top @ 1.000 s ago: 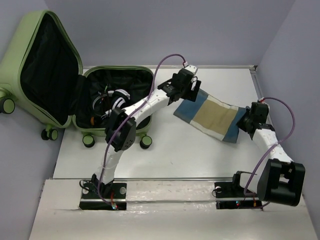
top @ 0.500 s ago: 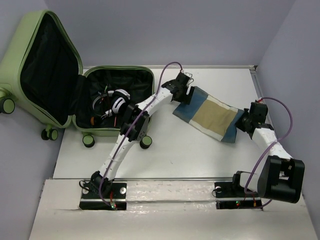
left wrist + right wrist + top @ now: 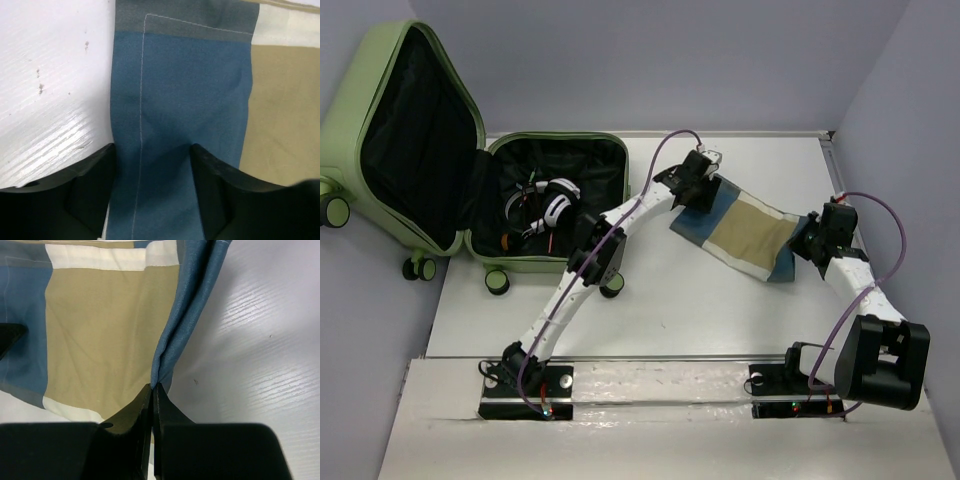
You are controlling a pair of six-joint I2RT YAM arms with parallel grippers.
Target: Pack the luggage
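- The luggage (image 3: 535,263) is a small suitcase with a hard, pale green shell and round corners.
- It lies wide open at the far left of the table (image 3: 720,310).
- Its lid (image 3: 348,100) stands up and leans out past the left edge of the table.
- The inside is lined with black fabric (image 3: 415,130).
- Small black-and-green wheels (image 3: 498,283) stick out along the near side of the luggage. More wheels show by the lid.
- A pair of white and black headphones (image 3: 552,205) lies in the bottom half of the luggage.
- If there is any writing on the shell, it is too small to read.
- A folded cloth (image 3: 750,232) lies on the table to the right of the luggage, not touching it. It has blue, tan, grey and cream blocks.
- The left claw (image 3: 151,200) is down over the blue end of the cloth, the end nearer the luggage. Its two fingers (image 3: 90,190) stand apart with the blue cloth between them, so it is open.
- The right claw (image 3: 152,405) is at the other end of the cloth. Its fingers are pinched tight on a fold of the blue edge.
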